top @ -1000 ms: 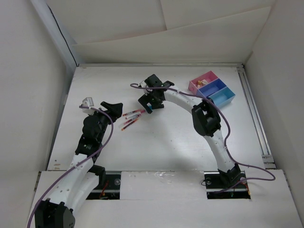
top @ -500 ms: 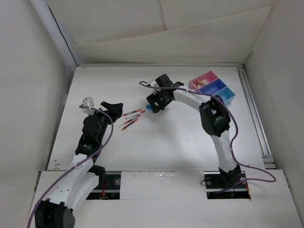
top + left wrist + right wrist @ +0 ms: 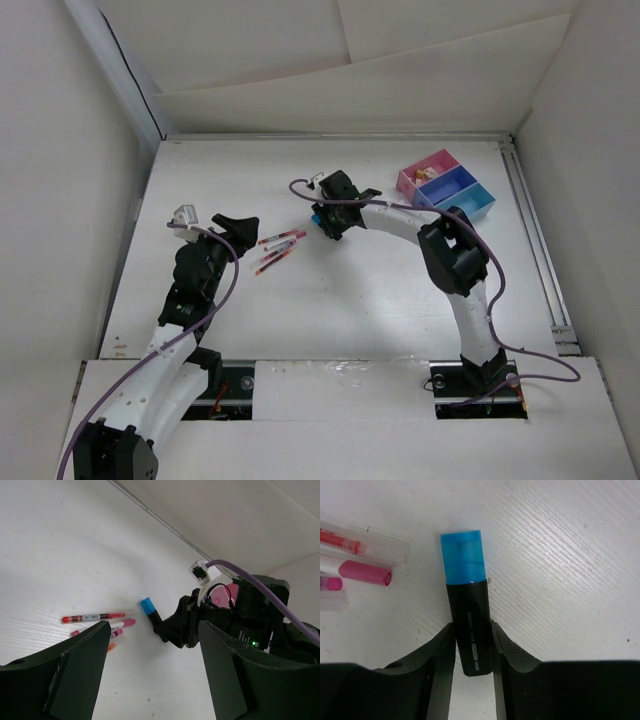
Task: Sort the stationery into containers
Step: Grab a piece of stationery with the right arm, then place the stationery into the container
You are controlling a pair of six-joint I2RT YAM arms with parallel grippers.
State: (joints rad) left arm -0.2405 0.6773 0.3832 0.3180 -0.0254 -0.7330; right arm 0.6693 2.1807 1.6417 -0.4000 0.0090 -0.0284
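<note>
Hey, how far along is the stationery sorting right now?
Early on, it seems. Done: a few small beige-orange pieces sit in the pink tray. In hand: the right gripper is closed on the black marker with the blue cap, beside the pens. Left: those pens lie loose on the table, and the dark blue tray and light blue tray show nothing inside from above.

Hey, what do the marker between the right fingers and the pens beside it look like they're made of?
The marker looks like plastic: opaque black body with a dull sheen and white printing, plus a translucent glossy blue cap. The pens seem clear plastic, since red and pink insides show through. The fingers look smooth black, possibly moulded plastic.
</note>
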